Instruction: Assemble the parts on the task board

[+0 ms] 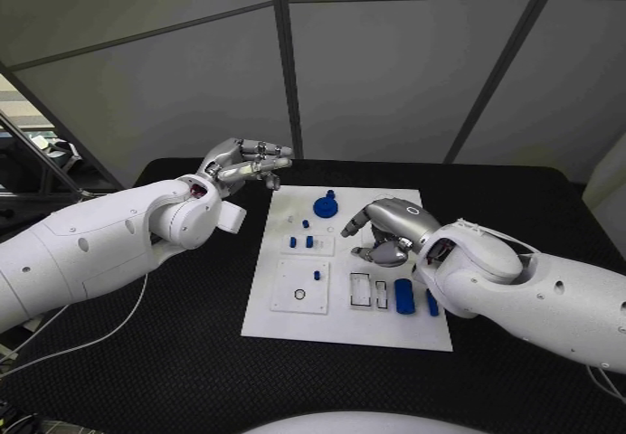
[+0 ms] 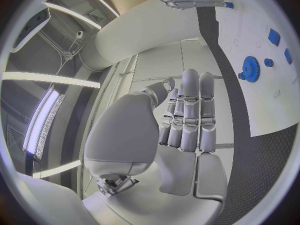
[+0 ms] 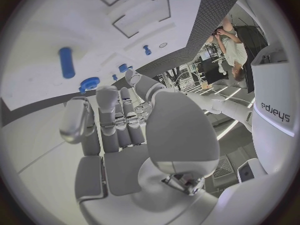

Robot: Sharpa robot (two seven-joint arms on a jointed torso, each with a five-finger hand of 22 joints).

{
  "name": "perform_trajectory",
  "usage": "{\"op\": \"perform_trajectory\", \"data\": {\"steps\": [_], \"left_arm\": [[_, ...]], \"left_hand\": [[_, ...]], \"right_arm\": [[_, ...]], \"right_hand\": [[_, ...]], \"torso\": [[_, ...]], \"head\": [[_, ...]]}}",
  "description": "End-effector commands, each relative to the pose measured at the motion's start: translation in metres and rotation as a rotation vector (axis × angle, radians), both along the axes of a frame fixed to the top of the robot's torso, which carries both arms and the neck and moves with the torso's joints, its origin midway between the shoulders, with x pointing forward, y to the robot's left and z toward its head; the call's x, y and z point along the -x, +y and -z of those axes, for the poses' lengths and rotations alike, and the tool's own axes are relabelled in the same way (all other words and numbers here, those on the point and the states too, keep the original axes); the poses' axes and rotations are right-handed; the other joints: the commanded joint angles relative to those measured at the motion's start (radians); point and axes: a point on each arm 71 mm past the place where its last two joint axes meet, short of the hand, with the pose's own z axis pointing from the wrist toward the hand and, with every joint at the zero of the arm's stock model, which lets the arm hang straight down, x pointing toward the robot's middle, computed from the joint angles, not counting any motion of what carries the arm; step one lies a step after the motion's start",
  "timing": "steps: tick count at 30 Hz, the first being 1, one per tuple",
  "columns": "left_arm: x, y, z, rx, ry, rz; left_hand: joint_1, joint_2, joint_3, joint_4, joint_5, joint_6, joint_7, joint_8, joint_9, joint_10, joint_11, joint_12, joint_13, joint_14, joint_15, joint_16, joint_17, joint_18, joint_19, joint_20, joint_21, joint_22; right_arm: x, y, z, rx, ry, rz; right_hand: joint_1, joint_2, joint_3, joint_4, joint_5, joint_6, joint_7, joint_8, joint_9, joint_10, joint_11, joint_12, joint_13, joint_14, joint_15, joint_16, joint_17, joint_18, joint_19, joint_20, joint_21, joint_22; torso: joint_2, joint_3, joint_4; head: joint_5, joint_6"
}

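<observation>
The right hand (image 1: 387, 237) hovers over the middle of the task board (image 1: 294, 321), fingers curled loosely down with nothing held, apparently reaching for a part. The left hand (image 1: 242, 164) hangs off the board's far left corner, fingers straight and together, empty. Nearby lie the blue gear (image 1: 325, 205) at the far edge and blue bars (image 1: 406, 297) toward the near right corner; the next move calls for lowering onto one part and pinching it cleanly.

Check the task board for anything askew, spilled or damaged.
Nothing stands out. The task board lies flat, with the blue parts tidy on it. The right hand hovers over the board; the left hand is raised beside it.
</observation>
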Motion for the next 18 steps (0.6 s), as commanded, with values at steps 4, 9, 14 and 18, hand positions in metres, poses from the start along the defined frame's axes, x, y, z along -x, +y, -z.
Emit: {"op": "perform_trajectory", "data": {"steps": [4,9,14,18], "left_arm": [[0.000,-0.002,-0.001,0.010,0.002,0.014],[0.000,-0.002,-0.001,0.009,0.003,0.015],[0.000,-0.002,0.000,0.008,0.004,0.013],[0.000,-0.001,0.000,0.008,0.006,0.013]], "left_hand": [[-0.002,0.009,-0.006,-0.002,-0.004,0.003,0.004,-0.005,0.002,0.004,0.003,0.004,0.001,-0.006,0.002,-0.006,-0.001,-0.012,-0.005,0.001,-0.003,-0.001],[-0.002,0.009,-0.006,-0.002,-0.004,0.003,0.004,-0.005,0.002,0.004,0.003,0.004,0.001,-0.006,0.002,-0.006,-0.001,-0.012,-0.005,0.001,-0.003,-0.001],[-0.002,0.009,-0.006,-0.002,-0.004,0.003,0.004,-0.005,0.002,0.004,0.003,0.004,0.001,-0.006,0.002,-0.006,-0.001,-0.012,-0.005,0.001,-0.003,-0.001],[-0.002,0.009,-0.006,-0.002,-0.004,0.003,0.004,-0.005,0.002,0.004,0.003,0.004,0.001,-0.006,0.002,-0.006,-0.001,-0.012,-0.005,0.001,-0.003,-0.001]], "right_arm": [[-0.014,-0.021,-0.001,0.088,0.069,0.086],[-0.019,-0.029,0.002,0.139,0.104,0.109],[-0.019,-0.027,0.005,0.176,0.136,0.097],[-0.020,-0.026,0.007,0.200,0.154,0.096]], "right_hand": [[-0.002,-0.016,-0.010,0.006,-0.002,0.005,-0.011,-0.005,-0.002,0.004,-0.004,0.008,-0.002,0.011,-0.001,0.009,0.001,-0.002,0.012,0.001,0.010,0.006],[-0.003,-0.024,-0.021,0.009,-0.007,0.002,-0.018,-0.008,-0.003,-0.005,-0.004,0.007,-0.003,0.006,-0.001,-0.005,-0.021,0.002,0.004,0.001,-0.003,-0.009],[0.000,-0.026,-0.026,0.009,-0.008,-0.001,-0.024,-0.009,-0.003,-0.009,-0.003,0.008,-0.002,0.002,0.000,-0.013,-0.033,0.003,-0.001,0.001,-0.011,-0.018],[0.002,-0.024,-0.026,0.009,-0.007,0.000,-0.026,-0.008,-0.003,-0.010,-0.003,0.009,-0.002,0.001,0.000,-0.012,-0.033,0.003,-0.001,0.001,-0.011,-0.018]], "torso": [[0.002,-0.0003,0.0022],[0.003,0.0003,0.0028],[0.003,-0.0004,0.0029],[0.004,-0.0002,0.0038]], "head": [[-0.009,0.008],[-0.010,0.007],[-0.010,0.005],[-0.008,0.003]]}}
